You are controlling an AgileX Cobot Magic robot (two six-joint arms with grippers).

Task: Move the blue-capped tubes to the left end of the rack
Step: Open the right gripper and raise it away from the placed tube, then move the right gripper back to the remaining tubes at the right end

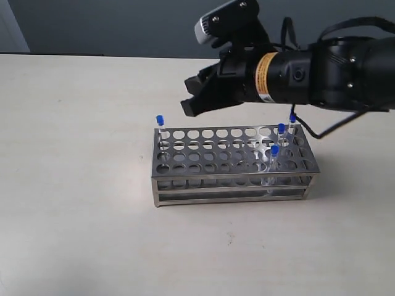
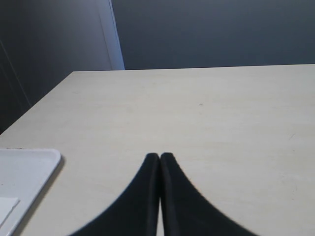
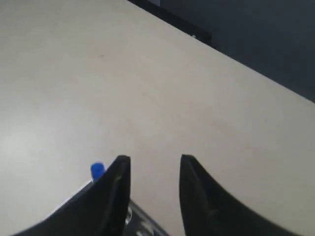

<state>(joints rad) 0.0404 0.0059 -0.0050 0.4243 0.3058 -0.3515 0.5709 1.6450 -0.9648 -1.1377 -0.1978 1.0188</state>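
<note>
The steel rack (image 1: 185, 180) stands on the table in the exterior view. One blue-capped tube (image 1: 160, 121) stands in a hole at the rack's far left corner. Three more blue-capped tubes (image 1: 274, 152) (image 1: 281, 129) (image 1: 292, 118) stand at its right end. My right gripper (image 1: 192, 95) hovers open above the rack's back edge, left of centre, with nothing between its fingers. In the right wrist view, the right gripper (image 3: 153, 160) is open over bare table, and the left-corner tube's blue cap (image 3: 97, 170) shows beside one finger. My left gripper (image 2: 160, 156) is shut and empty over bare table.
A white tray (image 2: 22, 177) lies by the table edge in the left wrist view. The right arm's black body (image 1: 333, 71) and its cable (image 1: 308, 126) hang above and behind the rack's right end. A dark wall runs behind the table.
</note>
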